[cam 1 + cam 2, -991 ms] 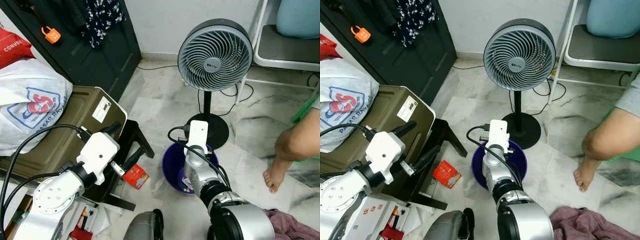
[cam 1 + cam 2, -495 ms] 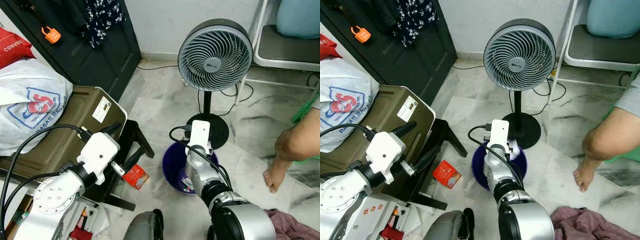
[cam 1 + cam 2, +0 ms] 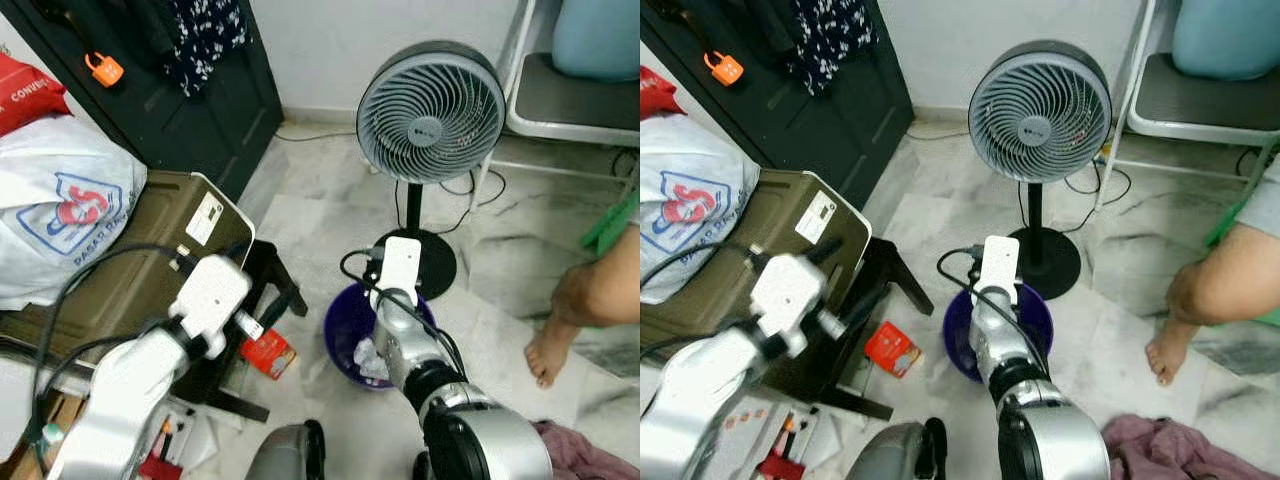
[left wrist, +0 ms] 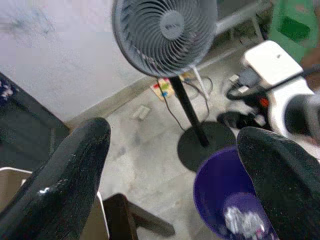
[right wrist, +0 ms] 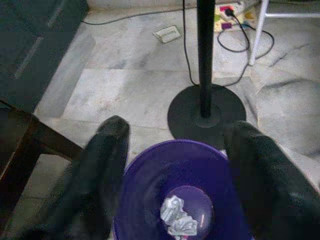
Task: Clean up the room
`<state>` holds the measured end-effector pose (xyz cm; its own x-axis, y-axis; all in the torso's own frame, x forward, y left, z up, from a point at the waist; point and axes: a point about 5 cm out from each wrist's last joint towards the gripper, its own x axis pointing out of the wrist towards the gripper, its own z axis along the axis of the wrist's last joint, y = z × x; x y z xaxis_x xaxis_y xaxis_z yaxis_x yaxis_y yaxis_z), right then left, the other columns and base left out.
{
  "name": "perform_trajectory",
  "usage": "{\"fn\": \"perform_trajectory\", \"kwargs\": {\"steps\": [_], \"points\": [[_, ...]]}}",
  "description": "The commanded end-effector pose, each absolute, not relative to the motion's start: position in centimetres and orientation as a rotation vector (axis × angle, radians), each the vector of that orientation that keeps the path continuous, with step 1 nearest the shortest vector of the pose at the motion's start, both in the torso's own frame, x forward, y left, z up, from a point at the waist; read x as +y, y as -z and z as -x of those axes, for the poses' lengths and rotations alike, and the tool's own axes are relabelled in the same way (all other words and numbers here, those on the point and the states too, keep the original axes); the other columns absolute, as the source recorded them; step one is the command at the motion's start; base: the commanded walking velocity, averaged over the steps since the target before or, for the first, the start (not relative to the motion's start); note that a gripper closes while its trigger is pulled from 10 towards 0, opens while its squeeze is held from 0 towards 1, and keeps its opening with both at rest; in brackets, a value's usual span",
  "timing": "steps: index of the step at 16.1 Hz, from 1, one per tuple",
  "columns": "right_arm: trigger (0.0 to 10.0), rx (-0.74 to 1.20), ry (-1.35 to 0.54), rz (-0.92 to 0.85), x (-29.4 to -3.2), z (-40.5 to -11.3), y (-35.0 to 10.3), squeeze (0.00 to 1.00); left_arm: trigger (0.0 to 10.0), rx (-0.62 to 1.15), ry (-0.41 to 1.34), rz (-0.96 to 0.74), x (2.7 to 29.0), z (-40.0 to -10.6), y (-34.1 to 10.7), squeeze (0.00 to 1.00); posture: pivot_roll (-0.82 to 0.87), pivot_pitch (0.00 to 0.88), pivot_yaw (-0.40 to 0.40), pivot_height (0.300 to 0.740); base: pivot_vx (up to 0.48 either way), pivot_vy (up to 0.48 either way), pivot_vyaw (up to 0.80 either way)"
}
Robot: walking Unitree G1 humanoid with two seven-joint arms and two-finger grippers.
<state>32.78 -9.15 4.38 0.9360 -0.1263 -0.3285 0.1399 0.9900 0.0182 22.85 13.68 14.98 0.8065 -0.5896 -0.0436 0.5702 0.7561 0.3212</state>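
A purple bin (image 3: 340, 325) stands on the marble floor by the fan's base. A crumpled white paper (image 5: 176, 222) lies at its bottom, and the paper (image 3: 367, 357) can also be seen from the head. My right gripper (image 5: 176, 127) hangs open just above the bin's rim, nothing between its fingers (image 5: 107, 145). My left gripper (image 4: 175, 135) is open and empty too, held left of the bin and aimed toward it and the fan. A red packet (image 3: 270, 353) lies on the floor between the bin and the black stool, below the left gripper (image 3: 258, 285).
A standing fan (image 3: 430, 110) rises right behind the bin. An olive case (image 3: 130, 250) and a black stool (image 3: 275, 280) are at left, with a white bag (image 3: 60, 205) on the case. A person's bare leg (image 3: 590, 300) stands at right. A maroon cloth (image 3: 580, 450) lies near right.
The crumpled paper, seen by the right gripper's fingers half a second ago, now lies in the bin's bottom. My left arm has shifted a little and looks blurred.
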Motion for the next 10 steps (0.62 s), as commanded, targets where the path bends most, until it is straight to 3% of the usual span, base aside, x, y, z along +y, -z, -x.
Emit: {"fn": "perform_trajectory", "kwargs": {"steps": [1,6,8,10], "points": [[10.0,0.335,0.093,-0.041,-8.4,-32.6,-4.4,1.0,10.0,-0.054,0.606,-0.349,13.9,-23.1,-14.6,0.0,0.2,0.084,0.159,0.74,0.0,0.0,0.0],[10.0,0.23,-0.076,0.027,-10.8,-29.4,-5.7,1.0,10.0,-0.101,0.536,-0.318,12.4,-25.3,-13.1,0.0,0.07,0.0,0.093,0.74,0.0,0.0,0.0],[10.0,0.212,-0.198,0.034,-11.3,-27.0,-5.9,1.0,10.0,-0.129,0.496,-0.318,12.2,-26.2,-12.8,0.0,0.03,0.0,0.087,0.74,0.0,0.0,0.0],[10.0,0.195,-0.2,0.05,-12.5,-26.4,-6.6,1.0,10.0,-0.148,0.465,-0.322,12.2,-26.7,-12.7,0.0,0.01,0.0,0.087,0.74,0.0,0.0,0.0]]}}
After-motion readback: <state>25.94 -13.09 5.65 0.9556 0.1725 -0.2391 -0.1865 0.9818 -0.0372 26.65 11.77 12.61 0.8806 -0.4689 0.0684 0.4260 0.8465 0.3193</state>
